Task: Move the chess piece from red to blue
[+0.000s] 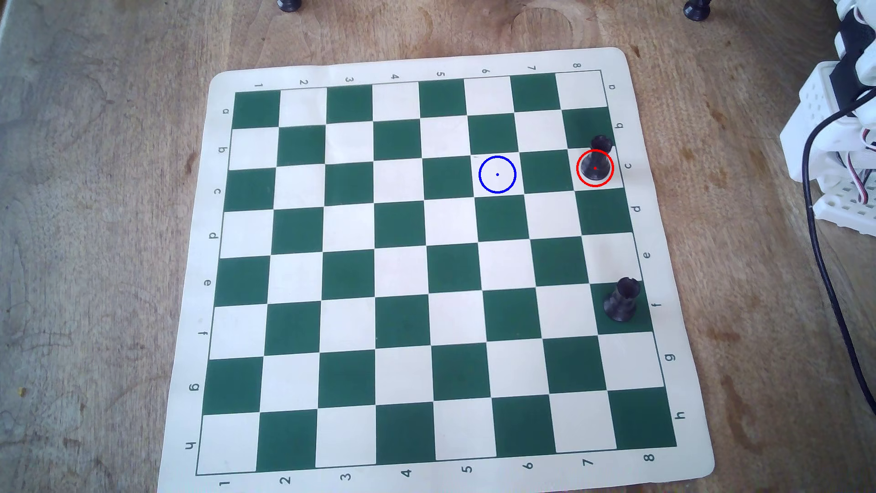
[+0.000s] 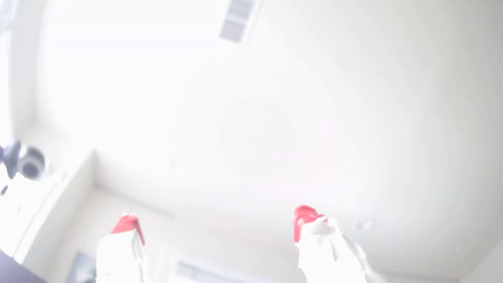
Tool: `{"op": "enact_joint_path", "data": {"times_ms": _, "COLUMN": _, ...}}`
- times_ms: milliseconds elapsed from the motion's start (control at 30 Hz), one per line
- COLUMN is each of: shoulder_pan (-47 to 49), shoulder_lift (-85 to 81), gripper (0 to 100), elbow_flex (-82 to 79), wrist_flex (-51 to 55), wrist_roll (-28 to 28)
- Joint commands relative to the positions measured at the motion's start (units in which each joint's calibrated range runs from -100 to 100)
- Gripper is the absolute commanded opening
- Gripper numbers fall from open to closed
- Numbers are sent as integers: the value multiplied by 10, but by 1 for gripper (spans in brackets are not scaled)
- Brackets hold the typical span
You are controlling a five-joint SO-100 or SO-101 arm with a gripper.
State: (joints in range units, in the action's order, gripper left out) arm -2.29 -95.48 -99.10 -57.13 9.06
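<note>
In the overhead view the chess piece (image 1: pixel 596 163), small and black with a notched crown, stands upright inside the red circle (image 1: pixel 579 176) on a white square near the board's right edge. The blue circle (image 1: pixel 480 168) lies empty two squares to its left. The arm's white body (image 1: pixel 834 142) sits off the board at the right edge; its gripper does not show there. In the overexposed wrist view my gripper (image 2: pixel 215 220) points up at a white ceiling, its two orange-red fingertips (image 2: pixel 126 224) wide apart with nothing between them.
The green-and-white chess mat (image 1: pixel 332 265) lies on a wooden table. A stouter black castle-topped piece (image 1: pixel 622 299) stands on a green square lower on the right column. A black cable (image 1: pixel 825 265) runs down the right side. Two dark pieces (image 1: pixel 289 4) stand at the top edge.
</note>
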Motion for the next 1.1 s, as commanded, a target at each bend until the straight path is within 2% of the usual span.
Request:
{"op": "enact_joint_path", "data": {"times_ms": 0, "shoulder_pan": -9, "shoulder_lift": -4, "gripper": 33, "elbow_flex": -9, "wrist_flex": 111, "wrist_roll": -9}}
{"op": "enact_joint_path", "data": {"times_ms": 167, "shoulder_pan": -54, "shoulder_lift": -4, "gripper": 25, "elbow_flex": -9, "wrist_flex": 192, "wrist_roll": -16}}
{"op": "enact_joint_path", "data": {"times_ms": 300, "shoulder_pan": -57, "shoulder_lift": -3, "gripper": 27, "elbow_flex": -9, "wrist_flex": 186, "wrist_roll": -14}}
{"op": "enact_joint_path", "data": {"times_ms": 533, "shoulder_pan": -50, "shoulder_lift": -3, "gripper": 25, "elbow_flex": -9, "wrist_flex": 240, "wrist_roll": 0}}
{"op": "enact_joint_path", "data": {"times_ms": 733, "shoulder_pan": -48, "shoulder_lift": -3, "gripper": 37, "elbow_flex": -9, "wrist_flex": 300, "wrist_roll": -9}}
{"op": "enact_joint_path", "data": {"times_ms": 867, "shoulder_pan": -61, "shoulder_lift": -2, "gripper": 42, "elbow_flex": 10, "wrist_flex": 394, "wrist_roll": -37}}
{"op": "enact_joint_path", "data": {"times_ms": 900, "shoulder_pan": -81, "shoulder_lift": 14, "gripper": 42, "elbow_flex": 57, "wrist_flex": 471, "wrist_roll": -53}}
{"op": "enact_joint_path", "data": {"times_ms": 1033, "shoulder_pan": -114, "shoulder_lift": 40, "gripper": 40, "elbow_flex": 145, "wrist_flex": 629, "wrist_roll": -71}}
{"op": "enact_joint_path", "data": {"times_ms": 1067, "shoulder_pan": -121, "shoulder_lift": 44, "gripper": 40, "elbow_flex": 168, "wrist_flex": 696, "wrist_roll": -74}}
